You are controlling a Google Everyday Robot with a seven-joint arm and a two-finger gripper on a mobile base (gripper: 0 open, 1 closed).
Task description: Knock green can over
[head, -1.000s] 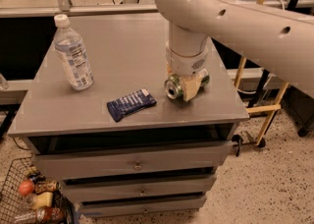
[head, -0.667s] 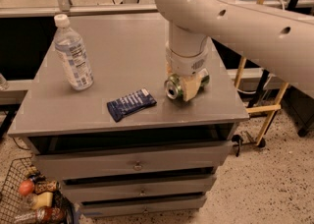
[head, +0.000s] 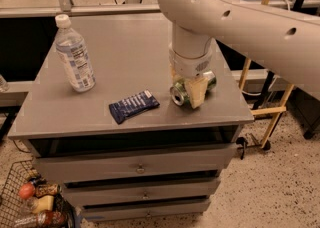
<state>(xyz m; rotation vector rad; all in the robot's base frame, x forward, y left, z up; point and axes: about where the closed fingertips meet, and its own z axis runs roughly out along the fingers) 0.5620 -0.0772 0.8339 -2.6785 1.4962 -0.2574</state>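
Since the can (head: 178, 94) already lies toppled at the bench's (head: 130, 57) four o'clock beneath the gripper (head: 190, 94), jaws' state untellable, only lifting clear seems left.

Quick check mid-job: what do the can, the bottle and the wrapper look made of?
Green can, lying on its side under the gripper near the table's right front: thin metal, likely aluminium, going by its shiny silver end.
Bottle: clear plastic, see-through, with a white cap.
Wrapper: probably plastic film; it is flat, dark blue and slightly glossy.
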